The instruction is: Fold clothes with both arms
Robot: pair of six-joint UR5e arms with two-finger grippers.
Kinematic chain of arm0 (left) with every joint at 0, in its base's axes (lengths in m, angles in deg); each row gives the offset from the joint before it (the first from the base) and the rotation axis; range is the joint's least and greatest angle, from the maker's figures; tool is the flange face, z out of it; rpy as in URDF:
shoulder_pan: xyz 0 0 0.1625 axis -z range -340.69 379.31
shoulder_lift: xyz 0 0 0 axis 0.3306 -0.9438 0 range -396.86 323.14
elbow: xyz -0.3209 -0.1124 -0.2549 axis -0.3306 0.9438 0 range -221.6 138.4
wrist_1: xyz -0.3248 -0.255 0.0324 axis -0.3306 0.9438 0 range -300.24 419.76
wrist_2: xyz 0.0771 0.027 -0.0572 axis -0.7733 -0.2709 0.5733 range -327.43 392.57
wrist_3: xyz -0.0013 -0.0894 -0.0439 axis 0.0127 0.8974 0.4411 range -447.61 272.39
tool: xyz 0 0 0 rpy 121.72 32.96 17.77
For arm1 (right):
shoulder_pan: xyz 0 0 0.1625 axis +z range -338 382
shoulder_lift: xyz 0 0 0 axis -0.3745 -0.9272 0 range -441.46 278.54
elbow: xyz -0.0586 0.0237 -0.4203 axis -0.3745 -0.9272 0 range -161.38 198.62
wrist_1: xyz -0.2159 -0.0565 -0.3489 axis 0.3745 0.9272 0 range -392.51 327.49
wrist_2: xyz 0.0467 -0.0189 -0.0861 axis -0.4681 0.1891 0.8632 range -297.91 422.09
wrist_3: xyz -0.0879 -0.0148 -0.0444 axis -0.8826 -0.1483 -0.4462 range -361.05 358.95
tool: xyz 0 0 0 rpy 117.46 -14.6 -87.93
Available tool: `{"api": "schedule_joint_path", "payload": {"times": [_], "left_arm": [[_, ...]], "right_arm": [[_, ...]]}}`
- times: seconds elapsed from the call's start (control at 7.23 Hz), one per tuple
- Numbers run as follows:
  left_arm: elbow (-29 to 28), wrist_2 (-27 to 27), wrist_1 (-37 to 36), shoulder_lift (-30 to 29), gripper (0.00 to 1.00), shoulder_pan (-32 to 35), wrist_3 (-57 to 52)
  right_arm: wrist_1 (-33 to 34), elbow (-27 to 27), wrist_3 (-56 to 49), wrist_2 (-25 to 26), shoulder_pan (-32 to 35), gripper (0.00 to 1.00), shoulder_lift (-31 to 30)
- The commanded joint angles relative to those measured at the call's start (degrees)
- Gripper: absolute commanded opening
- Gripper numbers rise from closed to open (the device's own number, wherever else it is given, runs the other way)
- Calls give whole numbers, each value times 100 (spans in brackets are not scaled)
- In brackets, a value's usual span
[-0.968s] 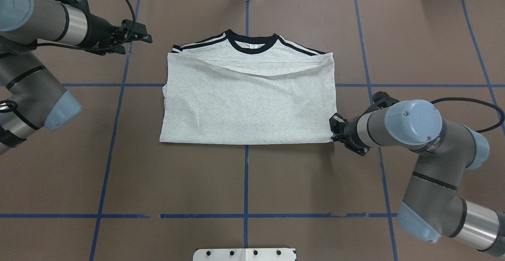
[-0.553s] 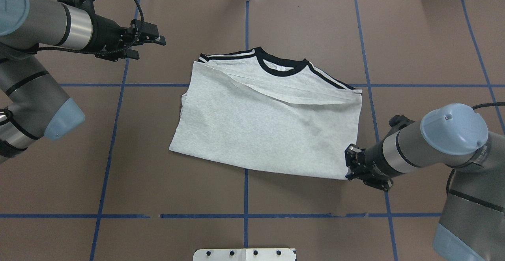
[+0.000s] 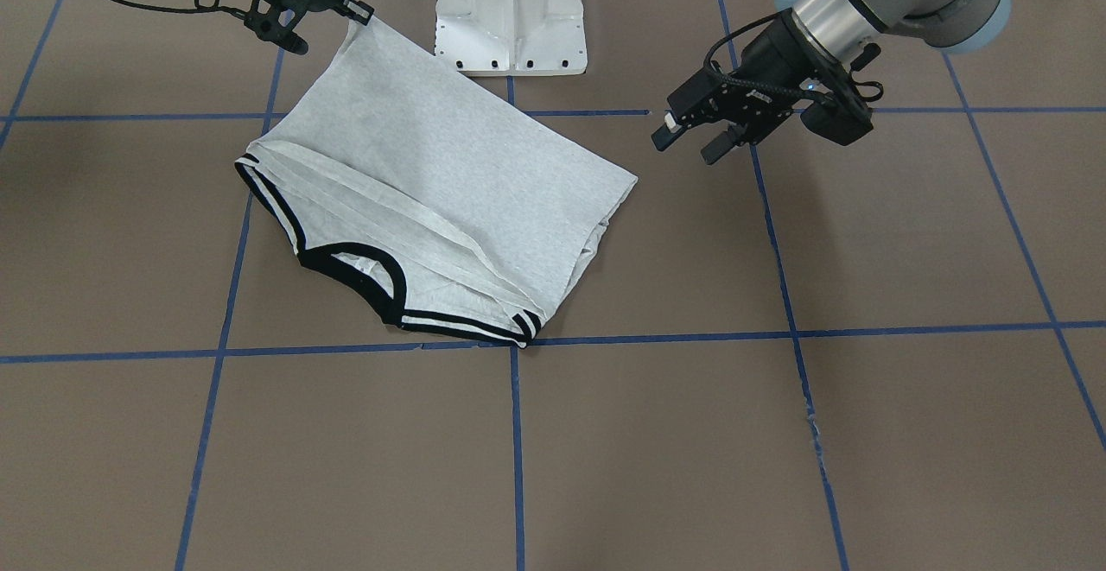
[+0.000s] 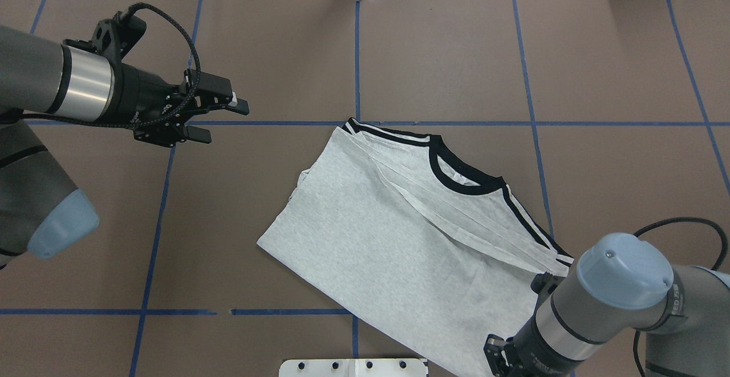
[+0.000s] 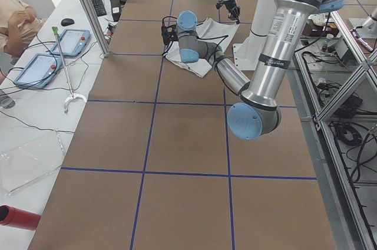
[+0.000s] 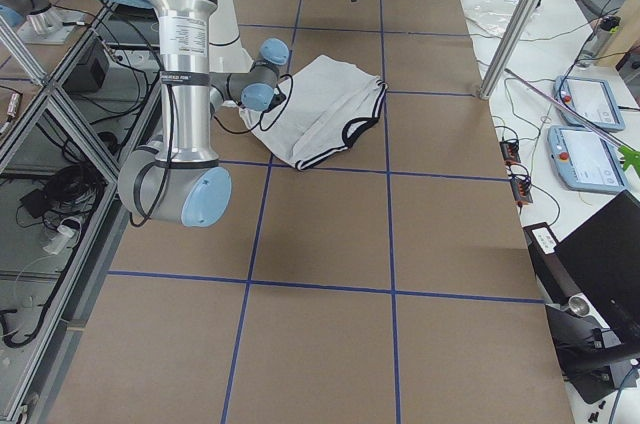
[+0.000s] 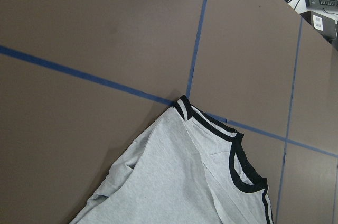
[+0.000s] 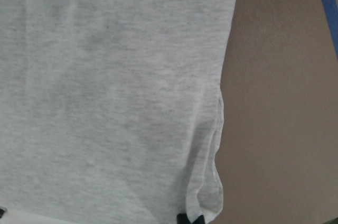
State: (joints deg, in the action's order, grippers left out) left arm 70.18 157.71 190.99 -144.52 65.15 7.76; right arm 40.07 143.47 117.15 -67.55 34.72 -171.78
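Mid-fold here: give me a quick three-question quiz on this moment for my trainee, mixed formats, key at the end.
1. True or false: the left gripper is clamped on the T-shirt.
2. What does the right gripper hold? A) a striped sleeve cuff B) a plain grey corner of the T-shirt C) nothing
3. Fill in: the collar is ____ in colour.
Key: 1 false, it is open and apart from the cloth; 2 B; 3 black.
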Motion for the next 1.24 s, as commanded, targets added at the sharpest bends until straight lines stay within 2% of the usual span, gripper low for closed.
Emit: {"api": "schedule_joint_path", "payload": {"times": [0.0, 0.14, 0.28, 0.41, 0.55, 0.69, 0.97, 1.11], "left_arm": [[213, -382, -62, 227, 100, -678, 682], [213, -541, -393, 350, 100, -751, 711], [222, -795, -1049, 308, 100, -969, 781], [179, -1441, -1569, 142, 99, -1502, 956], [82, -1900, -2027, -112, 97, -2021, 984], [-75, -1948, -2249, -254, 94, -2061, 984], [-296, -2001, -2286, -255, 91, -2131, 993], [-462, -2167, -2286, -273, 89, -2262, 993]], "right_arm": [[2, 74, 10, -8, -288, 100, -56], [2, 92, 10, -8, -19, 100, -38], [-7, 135, -8, -17, 628, 100, 5], [-7, 58, -17, 1, 1217, 100, 267], [-7, -256, -17, 71, 2024, 100, 731], [-16, -442, -52, 167, 2650, 100, 918], [-16, -645, -279, 1078, 2867, 100, 990], [-7, -794, -298, 1117, 2876, 100, 1060]]}}
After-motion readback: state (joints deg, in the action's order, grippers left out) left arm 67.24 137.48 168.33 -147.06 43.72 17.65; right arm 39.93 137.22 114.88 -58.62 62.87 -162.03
